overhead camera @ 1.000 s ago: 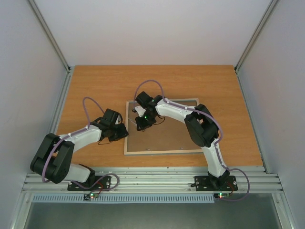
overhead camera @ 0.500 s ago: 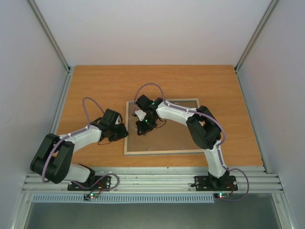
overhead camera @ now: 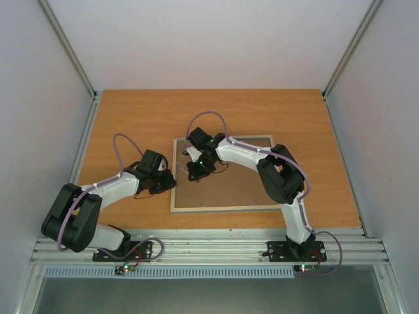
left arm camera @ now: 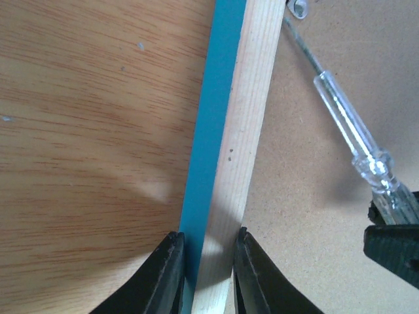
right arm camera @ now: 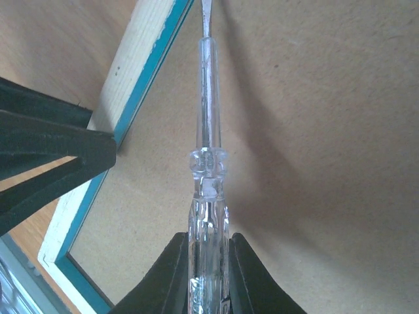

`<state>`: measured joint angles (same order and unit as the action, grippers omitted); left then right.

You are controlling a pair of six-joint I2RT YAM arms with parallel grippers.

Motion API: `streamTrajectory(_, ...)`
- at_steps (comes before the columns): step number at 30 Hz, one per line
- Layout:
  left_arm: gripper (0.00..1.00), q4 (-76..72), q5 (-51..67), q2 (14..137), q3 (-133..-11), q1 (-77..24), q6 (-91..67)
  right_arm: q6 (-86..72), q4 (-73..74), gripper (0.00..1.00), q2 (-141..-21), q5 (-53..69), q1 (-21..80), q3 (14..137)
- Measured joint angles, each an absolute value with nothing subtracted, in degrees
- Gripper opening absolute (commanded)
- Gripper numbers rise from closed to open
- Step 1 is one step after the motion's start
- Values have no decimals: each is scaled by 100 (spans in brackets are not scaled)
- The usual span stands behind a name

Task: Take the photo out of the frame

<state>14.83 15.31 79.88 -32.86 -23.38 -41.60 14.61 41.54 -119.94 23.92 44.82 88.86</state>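
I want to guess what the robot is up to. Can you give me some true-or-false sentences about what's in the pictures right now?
1. The left pincer is squeezing the edge of the frame. True.
2. The right pincer is holding a pencil. False: it holds a see-through screwdriver.
3. The frame lies face down, so its brown backing board shows. True.
4. The photo is already lying out beside the frame. False: no photo is in view, and the backing board covers the back of the frame.
5. The screwdriver's metal tip points towards the frame's edge. True.
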Motion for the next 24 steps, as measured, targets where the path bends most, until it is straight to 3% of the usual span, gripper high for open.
streamTrajectory(24, 20, 1461, 1535, 7975, -3264, -2338, -4160, 1234, 4110, 1, -12140, 2506, 4368, 8982)
